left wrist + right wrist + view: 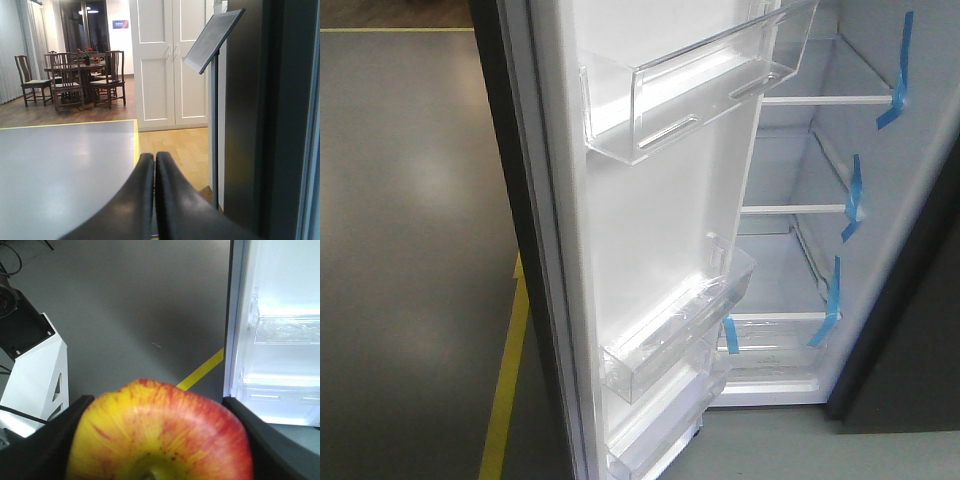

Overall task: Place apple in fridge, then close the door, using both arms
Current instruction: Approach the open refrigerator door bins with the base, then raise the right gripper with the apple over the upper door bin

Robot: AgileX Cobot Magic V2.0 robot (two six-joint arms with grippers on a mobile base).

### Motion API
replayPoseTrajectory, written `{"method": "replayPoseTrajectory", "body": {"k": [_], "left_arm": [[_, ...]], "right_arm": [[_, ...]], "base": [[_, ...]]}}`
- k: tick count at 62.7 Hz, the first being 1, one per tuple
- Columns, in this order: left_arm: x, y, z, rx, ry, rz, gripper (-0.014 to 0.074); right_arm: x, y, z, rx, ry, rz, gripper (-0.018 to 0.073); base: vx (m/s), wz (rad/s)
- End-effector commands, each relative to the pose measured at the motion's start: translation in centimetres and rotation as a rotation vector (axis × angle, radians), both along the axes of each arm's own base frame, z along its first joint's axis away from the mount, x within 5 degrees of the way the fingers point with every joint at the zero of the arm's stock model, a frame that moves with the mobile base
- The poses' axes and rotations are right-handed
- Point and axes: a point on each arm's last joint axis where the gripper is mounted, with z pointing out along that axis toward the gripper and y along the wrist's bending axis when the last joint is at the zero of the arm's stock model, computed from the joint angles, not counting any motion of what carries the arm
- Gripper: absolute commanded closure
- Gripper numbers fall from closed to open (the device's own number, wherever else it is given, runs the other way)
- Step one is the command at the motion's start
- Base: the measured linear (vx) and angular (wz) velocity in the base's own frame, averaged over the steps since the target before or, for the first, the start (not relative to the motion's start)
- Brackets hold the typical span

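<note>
The right gripper (160, 452) is pinching the apple (165, 430): one black finger presses on each side of it, at 9 and 3 o'clock, and the red and yellow skin with the stem dimple fills the lower part of the right wrist view. So the apple is not yet in the fridge (790, 160); it hangs in the air above the grey floor (140, 315). From the apple, a lit white lining with clear bins (280, 330) lies at about 2 o'clock, behind a dark edge. I cannot tell from this view alone whether it is the back of the door or the compartment itself. In the front view the door (660, 230) stands wide open, its clear bins (670, 335) facing me, and the compartment with white-edged glass shelves (798, 209) and strips of blue tape (895, 95) lies at 2 o'clock from it. The shelves I see there carry nothing. The left gripper (154, 161) is pressed together with nothing between its fingers, and a dark grey panel (250, 125) rises at 3 o'clock from it; I think this is the front side of the door, though I am not sure. My judgement: the right arm must carry the apple toward 2 o'clock onto a shelf, and the left arm appears nearer for pushing the door.
</note>
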Motion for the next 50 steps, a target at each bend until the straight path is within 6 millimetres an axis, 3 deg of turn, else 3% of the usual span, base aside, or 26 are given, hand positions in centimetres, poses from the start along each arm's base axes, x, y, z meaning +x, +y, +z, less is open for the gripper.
{"method": "replayPoseTrajectory", "body": {"k": [1,50], "left_arm": [[-0.07,-0.07,-0.16,-0.012,-0.065,-0.01,0.0603],[-0.07,-0.07,-0.16,-0.012,-0.065,-0.01,0.0603]], "right_arm": [[0.19,0.23,1.28,0.071,-0.038,-0.015,0.0239],[0.19,0.23,1.28,0.071,-0.038,-0.015,0.0239]], "base": [[0.06,-0.01],[0.07,-0.01]]}}
